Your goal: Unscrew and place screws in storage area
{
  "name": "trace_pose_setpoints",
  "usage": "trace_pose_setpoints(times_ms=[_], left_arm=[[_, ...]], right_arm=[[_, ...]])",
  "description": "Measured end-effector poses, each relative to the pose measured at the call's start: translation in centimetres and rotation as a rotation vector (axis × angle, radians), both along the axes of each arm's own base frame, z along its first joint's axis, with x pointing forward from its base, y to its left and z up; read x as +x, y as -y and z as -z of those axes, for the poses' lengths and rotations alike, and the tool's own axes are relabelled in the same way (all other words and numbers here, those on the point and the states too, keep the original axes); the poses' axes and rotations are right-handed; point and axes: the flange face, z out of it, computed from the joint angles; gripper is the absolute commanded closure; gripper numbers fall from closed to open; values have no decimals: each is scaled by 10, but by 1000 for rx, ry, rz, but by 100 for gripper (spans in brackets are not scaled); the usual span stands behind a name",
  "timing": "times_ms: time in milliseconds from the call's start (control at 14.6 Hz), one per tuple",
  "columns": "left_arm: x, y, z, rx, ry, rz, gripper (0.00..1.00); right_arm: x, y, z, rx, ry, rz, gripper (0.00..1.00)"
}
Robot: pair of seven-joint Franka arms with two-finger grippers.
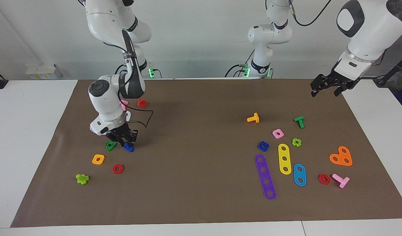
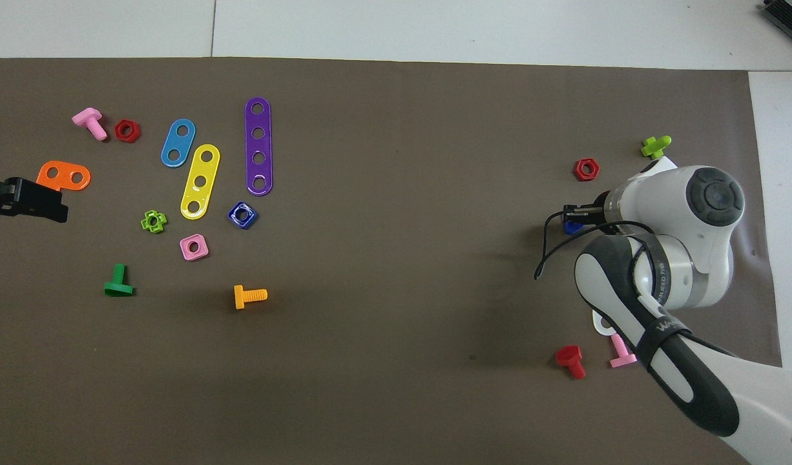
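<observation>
My right gripper [image 1: 127, 143] is down at the mat toward the right arm's end of the table. It is opening to let go of the dark-blue bolt [image 1: 129, 147], which is at its fingertips just above or on the mat. From overhead only a bit of the bolt [image 2: 571, 227] shows beside the gripper [image 2: 578, 212]. The matching blue square nut [image 1: 263, 146] lies alone on the mat toward the left arm's end, next to a purple strip [image 2: 258, 146]; it also shows overhead [image 2: 243, 214]. My left gripper [image 1: 325, 91] waits open in the air over the mat's edge at the left arm's end.
Around the right gripper lie a green triangular nut [image 1: 110, 146], an orange square nut [image 1: 98, 159], a red hex nut [image 1: 117, 168], a lime piece [image 1: 82, 179] and a red bolt [image 1: 142, 103]. Near the blue nut lie a pink nut [image 1: 277, 133], an orange bolt [image 1: 253, 118] and a yellow strip [image 1: 284, 158].
</observation>
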Motion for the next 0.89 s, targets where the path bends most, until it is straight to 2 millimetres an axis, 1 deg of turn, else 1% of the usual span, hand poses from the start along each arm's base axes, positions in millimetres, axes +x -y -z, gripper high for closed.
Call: trace_pose_setpoints(times_ms=[68,137,205,341,478,614,683,819,888], left_arm=[[0,0,0,0,0,0,0],[0,0,0,0,0,0,0],[0,0,0,0,0,0,0],[0,0,0,0,0,0,0],[0,0,0,0,0,0,0],[0,0,0,0,0,0,0],[0,0,0,0,0,0,0],[0,0,0,0,0,0,0],[0,0,0,0,0,0,0]], right_arm=[[2,-1,-5,4,11,18,0],[5,-2,-17,8,29,35,0],[9,-2,-35,13,40,47,0],[17,5,-89,17,24,64,0],[19,21,-154,21,4,86,0],[8,40,-212,26,-20,114,0],[-1,51,-236,28,-40,129,0],[-24,69,-275,31,-98,156,0],[-33,73,-289,32,-125,163,0]])
